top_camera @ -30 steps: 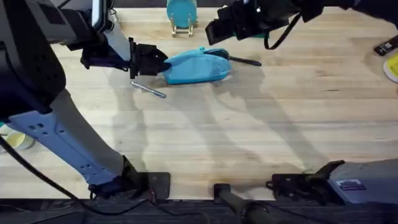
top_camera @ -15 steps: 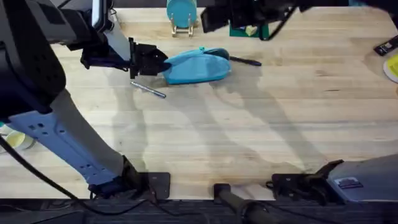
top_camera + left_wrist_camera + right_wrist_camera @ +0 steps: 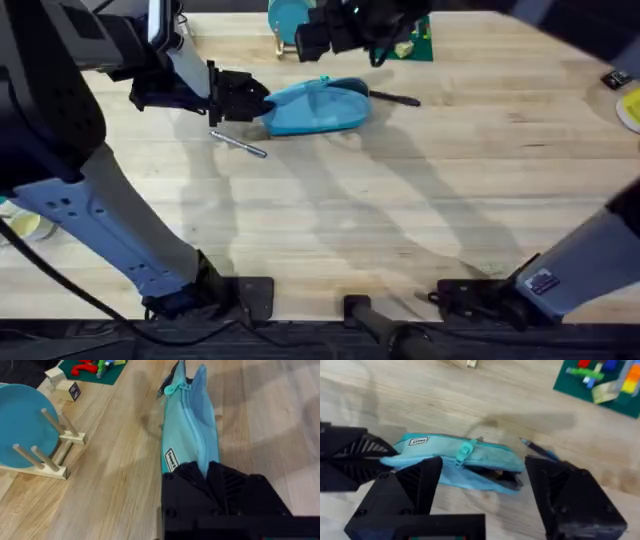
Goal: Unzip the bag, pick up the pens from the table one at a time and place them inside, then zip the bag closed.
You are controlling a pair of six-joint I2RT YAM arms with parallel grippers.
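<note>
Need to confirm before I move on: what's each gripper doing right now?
Left gripper: shut on the bag, at its end.
Right gripper: open, holding nothing, above the bag's zipper pull.

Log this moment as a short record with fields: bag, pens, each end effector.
bag: turquoise bag lying on the table, zipper partly open at one end
silver pen: on table, beside the bag
black pen: on table at bag's other end
left end effector: shut on the bag's end
right end effector: open, above the bag

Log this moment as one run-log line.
left gripper: shut on bag end | right gripper: open above zipper pull | pens: both on table
</note>
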